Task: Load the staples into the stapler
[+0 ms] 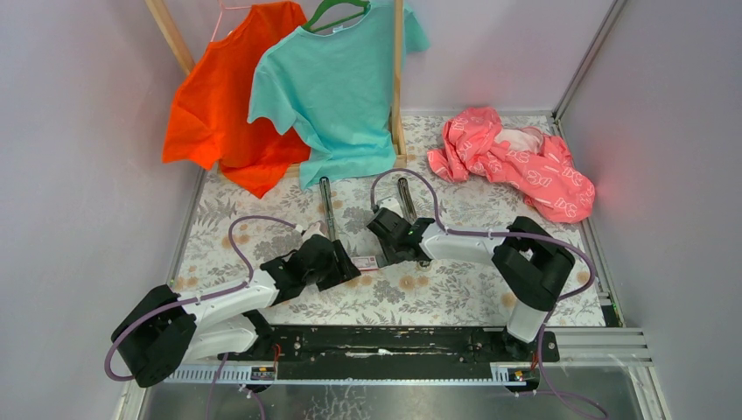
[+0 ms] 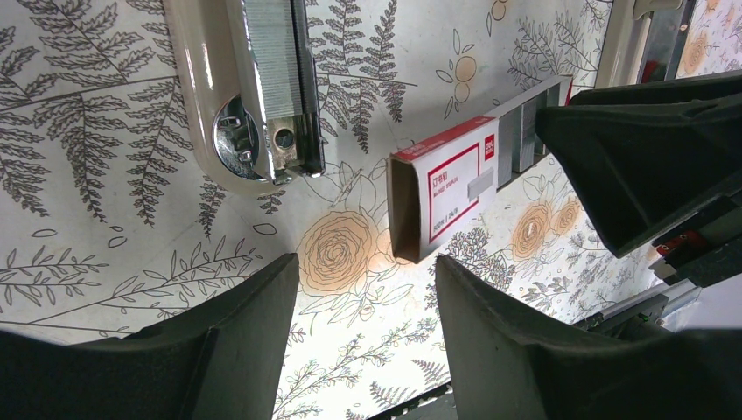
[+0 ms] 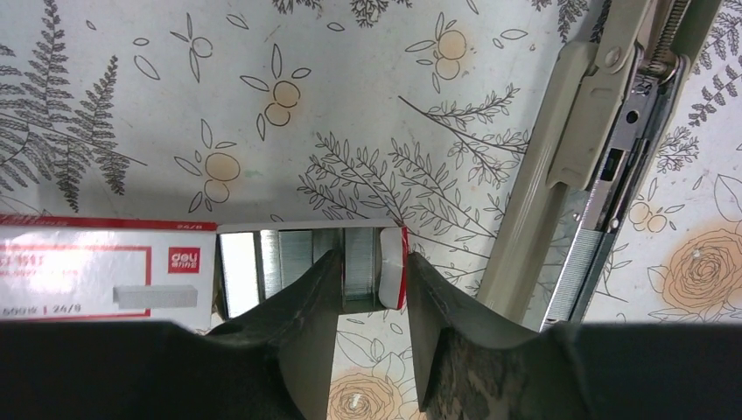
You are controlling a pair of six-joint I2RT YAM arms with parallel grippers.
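Observation:
The staples box point(image 1: 366, 262), red and white, lies flat between my two grippers, its inner tray slid out to the right with grey strips showing point(image 3: 289, 262). My right gripper point(image 3: 369, 262) pinches the tray's last strip point(image 3: 359, 284) together with the end flap point(image 3: 392, 271). My left gripper point(image 2: 367, 267) hangs open and empty just short of the sleeve's open end point(image 2: 442, 188). One beige stapler point(image 2: 210, 96) lies open with a strip in its channel. Another open stapler point(image 3: 586, 131) lies right of the tray.
Both staplers point(image 1: 325, 203) point(image 1: 407, 199) lie on the floral cloth behind the box. An orange T-shirt point(image 1: 219, 105) and a teal T-shirt point(image 1: 337, 87) hang from a wooden rack at the back. A pink garment point(image 1: 516, 157) lies crumpled at the back right.

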